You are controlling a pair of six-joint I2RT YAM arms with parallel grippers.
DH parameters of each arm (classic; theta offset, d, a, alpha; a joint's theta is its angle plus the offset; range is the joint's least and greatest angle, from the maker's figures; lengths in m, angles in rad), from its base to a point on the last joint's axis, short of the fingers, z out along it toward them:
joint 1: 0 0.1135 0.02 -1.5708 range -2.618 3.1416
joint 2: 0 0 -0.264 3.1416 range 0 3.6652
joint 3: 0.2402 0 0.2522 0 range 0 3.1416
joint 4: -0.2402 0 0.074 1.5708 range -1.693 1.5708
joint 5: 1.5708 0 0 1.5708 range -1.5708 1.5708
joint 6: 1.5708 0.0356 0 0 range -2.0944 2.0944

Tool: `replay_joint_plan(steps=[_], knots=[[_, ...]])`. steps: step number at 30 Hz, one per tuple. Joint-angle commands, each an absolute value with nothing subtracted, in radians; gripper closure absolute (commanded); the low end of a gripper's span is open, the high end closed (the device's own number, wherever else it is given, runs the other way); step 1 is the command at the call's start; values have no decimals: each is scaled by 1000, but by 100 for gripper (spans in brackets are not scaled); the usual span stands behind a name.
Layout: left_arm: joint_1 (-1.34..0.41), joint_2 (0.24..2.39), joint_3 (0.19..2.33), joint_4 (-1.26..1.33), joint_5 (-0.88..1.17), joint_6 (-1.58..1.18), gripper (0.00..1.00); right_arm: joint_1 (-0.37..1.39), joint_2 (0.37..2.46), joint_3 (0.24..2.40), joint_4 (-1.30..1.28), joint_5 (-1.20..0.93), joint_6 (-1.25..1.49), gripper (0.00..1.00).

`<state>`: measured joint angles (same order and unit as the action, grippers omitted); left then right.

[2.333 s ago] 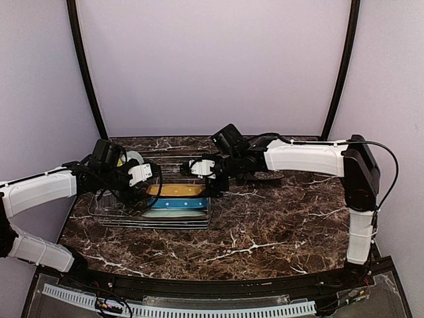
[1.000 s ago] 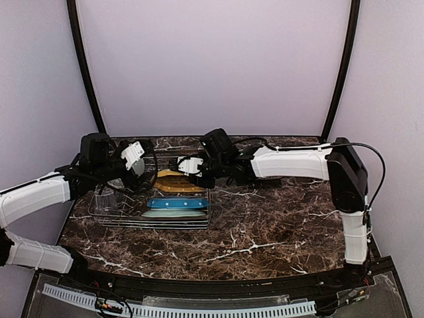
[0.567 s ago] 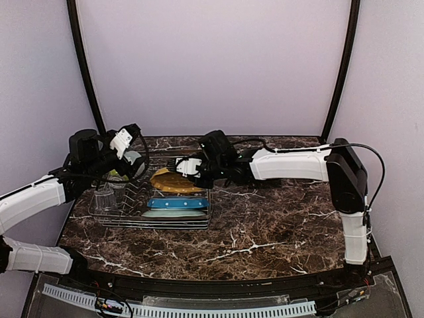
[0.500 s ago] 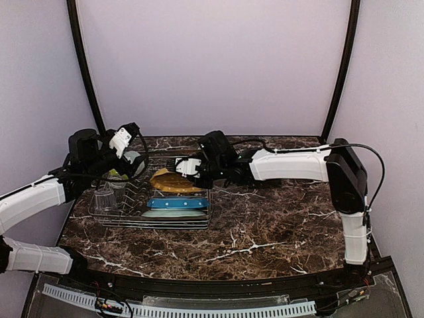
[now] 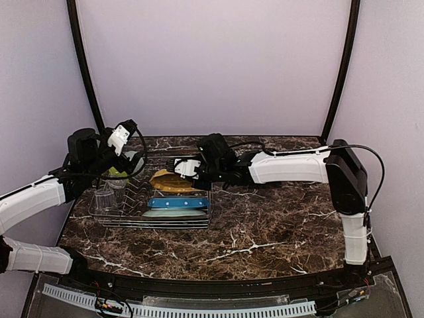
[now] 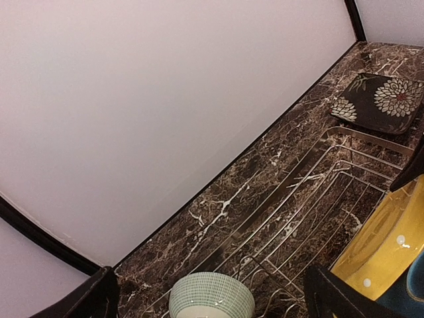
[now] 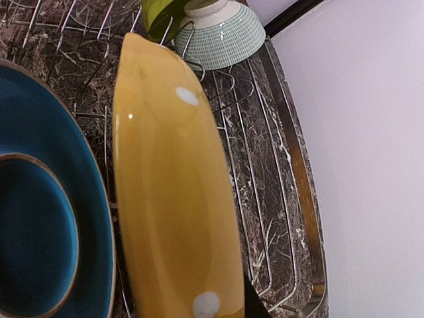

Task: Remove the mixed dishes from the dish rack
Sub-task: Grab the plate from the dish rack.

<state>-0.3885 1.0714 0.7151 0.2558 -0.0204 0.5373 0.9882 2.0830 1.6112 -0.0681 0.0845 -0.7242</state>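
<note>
Since the earlier view the left claw (image 5: 119,137) has lifted out of the rack (image 5: 152,226) and the right claw (image 5: 177,165) has pushed further along it, tipping the yellow plate (image 7: 169,199) up from its slot. That rack sits on the table (image 5: 265,232) under both claws, its upright wires keeping the plates on edge so each offers a rim to pinch. Nearest the front, furthest from the right claw, stands the green plate (image 5: 173,214), then the blue plate (image 5: 177,203) just beside the yellow one. The right claw is closed on the yellow plate's upper rim: its wrist view looks straight down the plate's edge with one dark finger showing against the lower end, so the plate lies right in the grip and leans back, which I read as the start of lifting it clear. A black plate (image 6: 381,103) lies flat on the table beyond the far end of the rack from the left claw, apparently already unloaded. The left claw hangs spread wide and empty, probably held high to stay out of the way, with a green checked bowl (image 6: 212,295) directly below it in the rack, a yellow-green bowl (image 5: 116,173) alongside, and a glass (image 5: 104,199) nearer the front.
</note>
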Motion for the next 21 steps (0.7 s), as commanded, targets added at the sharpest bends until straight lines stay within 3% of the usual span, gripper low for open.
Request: replay_joint_plan(steps=[1, 21], knots=[[-381, 1062, 692, 291, -61, 523, 3, 999, 1989, 1602, 59, 118, -751, 97], [-378, 1070, 682, 341, -159, 504, 1, 1003, 1840, 1566, 188, 129, -704, 100]])
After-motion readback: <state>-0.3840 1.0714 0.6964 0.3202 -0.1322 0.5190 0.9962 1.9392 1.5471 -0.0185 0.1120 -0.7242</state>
